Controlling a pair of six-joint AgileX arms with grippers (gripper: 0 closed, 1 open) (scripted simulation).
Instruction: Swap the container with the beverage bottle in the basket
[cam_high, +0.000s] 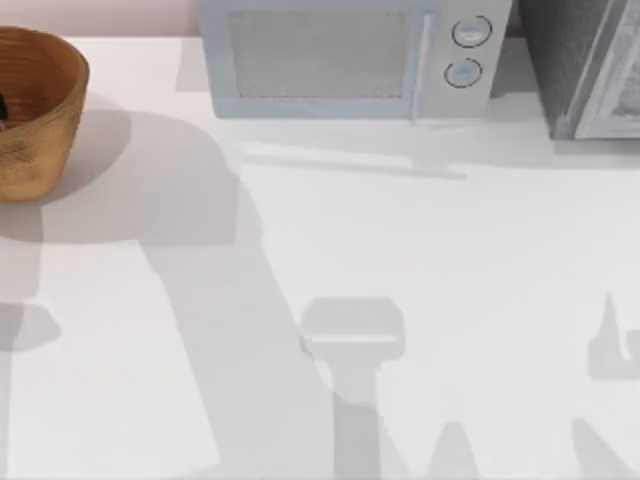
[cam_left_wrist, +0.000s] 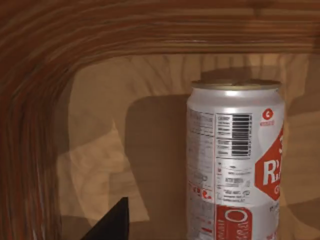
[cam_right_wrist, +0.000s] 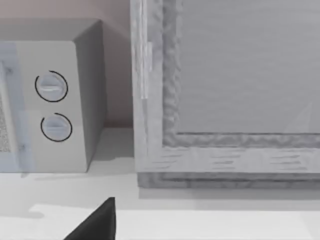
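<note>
Your beverage bottle (cam_left_wrist: 235, 160) lies on its side inside the basket (cam_left_wrist: 45, 100), on its wood-grained floor. In the left wrist view it is a white can with a red label, a barcode panel facing the camera and a dull gold top. It lies near the curved ribbed wall but apart from it, with a strip of bare basket floor between can and wall.

One dark fingertip (cam_left_wrist: 112, 225) of the left arm's jaws juts into that view, beside the can and not touching it. You cannot tell from this how wide those jaws stand, and nothing is seen held in them. The wrist camera looks at the can from above and from close by, low within the basket walls.

From above, you see the basket (cam_high: 35, 120) at the far left corner of the bench (cam_high: 400, 250), cut by the picture's left edge. The rest of the white bench top is open, marked by grey shadows. A microwave (cam_high: 345, 55) sits along the back edge and a grey cabinet (cam_high: 590, 65) at the back right.

The right wrist view faces the microwave's two dials (cam_right_wrist: 52, 107) and the cabinet front (cam_right_wrist: 225, 90), with one dark fingertip (cam_right_wrist: 97, 222) over the bench. Its jaw width cannot be judged either.
</note>
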